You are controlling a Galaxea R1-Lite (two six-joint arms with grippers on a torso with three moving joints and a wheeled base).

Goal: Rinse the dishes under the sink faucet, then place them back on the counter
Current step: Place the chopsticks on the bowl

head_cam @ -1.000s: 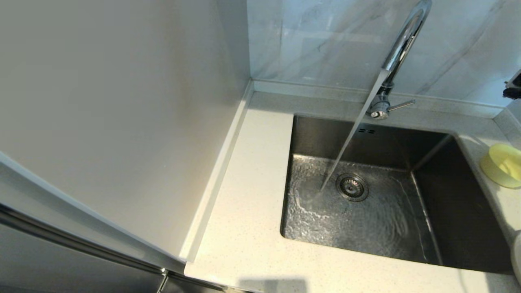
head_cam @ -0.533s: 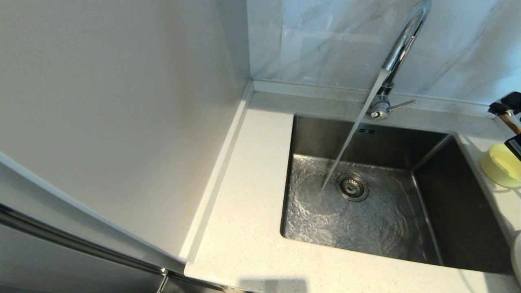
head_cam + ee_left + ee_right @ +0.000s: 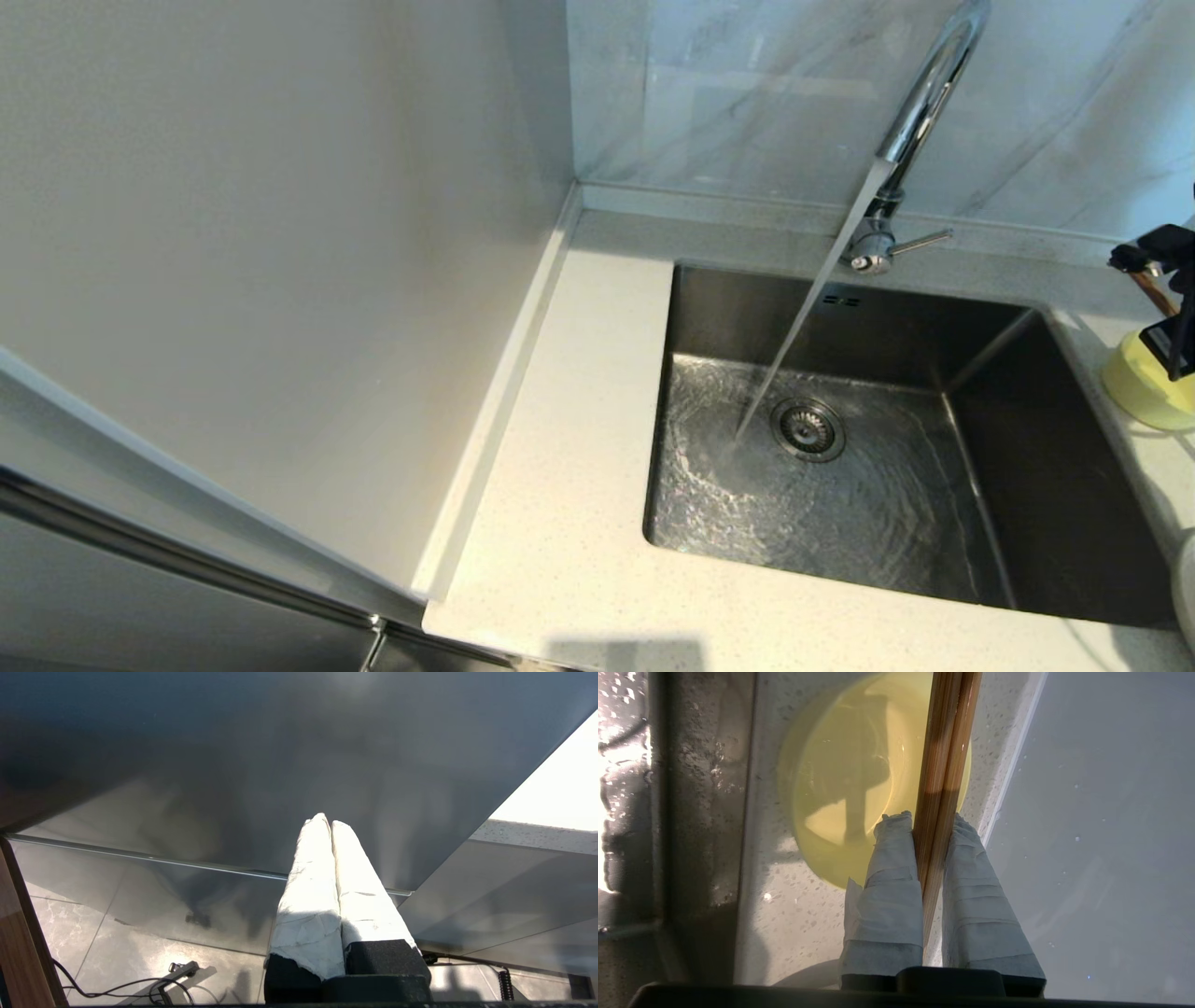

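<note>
Water runs from the chrome sink faucet into the steel basin. At the far right of the head view my right gripper hangs over the pale-yellow bowl, which stands on the speckled counter. In the right wrist view that gripper is shut on the pair of brown chopsticks, which reach out across the bowl. A cream-white plate shows only as a rim at the right edge. My left gripper is shut and empty, down by a cabinet front.
A tall pale panel walls off the left of the counter. The marble backsplash rises behind the faucet, whose lever points right. A wall stands close beside the bowl. Cables lie on the floor.
My right gripper has come in from the right edge with the chopsticks and now hangs over the bowl. The water keeps running; the bowl has not moved.
</note>
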